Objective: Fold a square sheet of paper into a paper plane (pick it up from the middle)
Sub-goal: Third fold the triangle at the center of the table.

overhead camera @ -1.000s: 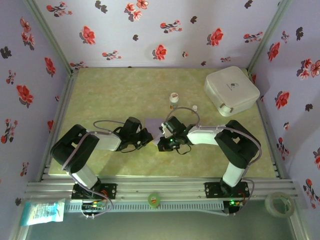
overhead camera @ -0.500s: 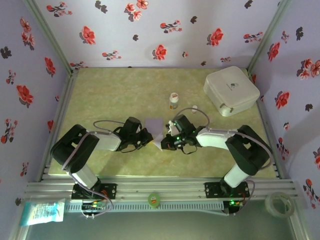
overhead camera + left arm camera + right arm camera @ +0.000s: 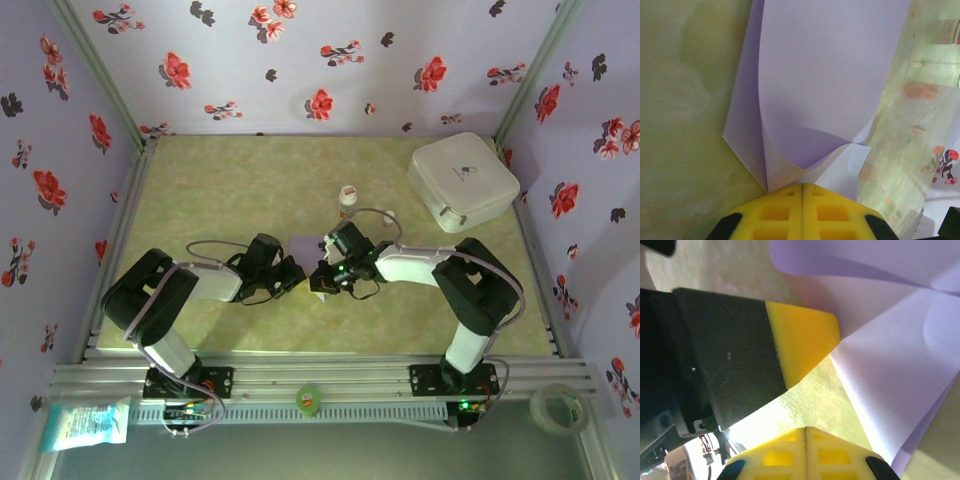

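- Item, the square sheet of paper (image 3: 830,75): lying on the green table (image 3: 230,190) between the two grippers, well apart from the white box (image 3: 463,180); partly folded, with one flap curling up over the lower layer instead of lying flat.
- Item, left gripper (image 3: 802,189): jaws standing together; tips sitting at the sheet's near folded corner, probably pressing it down, though the wrist view is not showing whether any paper is running between the pads.
- Item, right gripper (image 3: 805,432): jaws standing together and holding nothing; tips resting over bare table just beside the sheet's slanted edge, close by the left gripper.
- Step in hand, as judged: flattening the raised flap into a crease; the task is looking early, with no dart shape forming yet.
- Handling, as advised: the left should be pinning the corner while the right is sliding its closed tips onto the flap and along the fold line, working outward from the pinned end; pressure should be staying light and low, since thin paper is likely to be skidding or buckling on the smooth surface; edges should be lining up before the crease is being set.
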Tool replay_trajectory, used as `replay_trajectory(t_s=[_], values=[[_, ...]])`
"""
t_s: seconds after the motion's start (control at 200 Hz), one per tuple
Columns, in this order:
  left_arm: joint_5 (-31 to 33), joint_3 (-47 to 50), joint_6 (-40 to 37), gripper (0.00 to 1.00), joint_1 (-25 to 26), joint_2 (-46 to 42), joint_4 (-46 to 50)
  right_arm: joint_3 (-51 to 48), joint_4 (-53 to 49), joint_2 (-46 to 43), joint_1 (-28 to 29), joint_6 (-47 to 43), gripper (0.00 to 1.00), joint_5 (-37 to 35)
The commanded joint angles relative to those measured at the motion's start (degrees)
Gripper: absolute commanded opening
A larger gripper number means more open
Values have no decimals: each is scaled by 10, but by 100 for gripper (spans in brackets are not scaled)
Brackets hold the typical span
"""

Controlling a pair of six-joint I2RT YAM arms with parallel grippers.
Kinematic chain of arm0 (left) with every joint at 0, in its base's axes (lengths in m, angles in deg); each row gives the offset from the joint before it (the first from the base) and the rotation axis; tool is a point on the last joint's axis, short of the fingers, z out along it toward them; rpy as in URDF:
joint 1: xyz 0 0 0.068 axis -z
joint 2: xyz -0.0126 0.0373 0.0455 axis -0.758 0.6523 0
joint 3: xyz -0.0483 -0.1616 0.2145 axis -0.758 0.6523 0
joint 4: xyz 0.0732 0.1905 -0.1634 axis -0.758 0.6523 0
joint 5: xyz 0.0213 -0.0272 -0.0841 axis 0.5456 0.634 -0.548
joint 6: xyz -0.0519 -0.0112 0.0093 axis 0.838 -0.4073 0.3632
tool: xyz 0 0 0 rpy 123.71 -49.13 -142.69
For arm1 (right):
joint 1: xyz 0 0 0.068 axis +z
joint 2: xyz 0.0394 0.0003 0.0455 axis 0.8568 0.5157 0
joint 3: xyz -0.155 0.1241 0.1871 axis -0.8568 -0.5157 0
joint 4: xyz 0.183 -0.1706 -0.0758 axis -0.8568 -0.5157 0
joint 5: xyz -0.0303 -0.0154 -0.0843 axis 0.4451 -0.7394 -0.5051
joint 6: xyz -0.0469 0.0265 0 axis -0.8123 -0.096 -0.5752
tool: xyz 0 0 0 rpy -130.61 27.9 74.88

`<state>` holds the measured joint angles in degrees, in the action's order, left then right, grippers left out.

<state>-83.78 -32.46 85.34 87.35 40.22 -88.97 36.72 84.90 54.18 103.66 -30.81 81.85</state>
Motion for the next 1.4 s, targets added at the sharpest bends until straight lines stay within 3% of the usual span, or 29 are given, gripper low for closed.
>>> replay_trajectory(t_s=[0.0, 0.46, 0.57, 0.69, 1.0, 1.395], values=[[27, 3, -2, 0, -9, 10, 38, 19, -42, 9, 5, -21, 5, -27], [10, -25, -19, 0, -10, -7, 39, -35, 2, 24, -14, -5, 5, -50], [10, -50, -35, 16, -11, -28, 57, -56, 37, 27, -19, 13, 4, -33], [8, -62, -51, 23, -6, -55, 73, -65, 51, 27, -22, 21, 4, -29], [10, -48, -51, 2, 28, -53, 91, -70, 51, 30, -33, 24, 2, -26], [14, -54, -47, 2, 34, 14, 47, -69, 52, 36, -36, 25, 1, -23]])
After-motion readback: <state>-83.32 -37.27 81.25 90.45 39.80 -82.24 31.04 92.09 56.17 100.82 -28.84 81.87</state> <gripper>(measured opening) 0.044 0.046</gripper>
